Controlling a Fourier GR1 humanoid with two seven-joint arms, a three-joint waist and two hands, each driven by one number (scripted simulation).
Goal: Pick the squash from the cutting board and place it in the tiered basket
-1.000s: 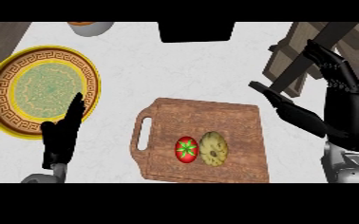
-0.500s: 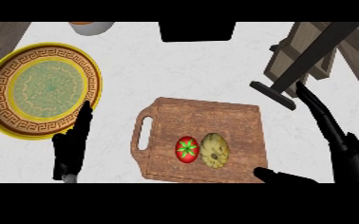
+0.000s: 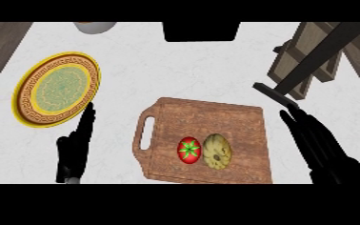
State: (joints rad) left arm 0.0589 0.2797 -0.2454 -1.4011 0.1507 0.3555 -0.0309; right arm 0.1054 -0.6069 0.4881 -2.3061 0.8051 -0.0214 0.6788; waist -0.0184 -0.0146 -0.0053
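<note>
White counter (image 3: 175, 71) — perhaps marbled, wooden cutting board (image 3: 211, 119)

— What is the brown rectangular cutting board (image 3: 211, 117) made of?
— Wood, with a visible grain and a dull, slightly rough look.
— And the white counter (image 3: 175, 66)?
— Stone-like, faintly veined, smooth and matt.
— The round yellow-rimmed plate (image 3: 26, 93)?
— Glazed ceramic by the look of it, patterned, with a mild sheen.
— The round red tomato (image 3: 188, 151)?
— Smooth skin; the tan oval squash (image 3: 218, 151) looks mottled and rough.
— The slatted tiered basket (image 3: 313, 43)?
— Weathered grey-brown wood with a dark matt post; the black left hand (image 3: 74, 150) and black right hand (image 3: 323, 148) look matt too
</note>
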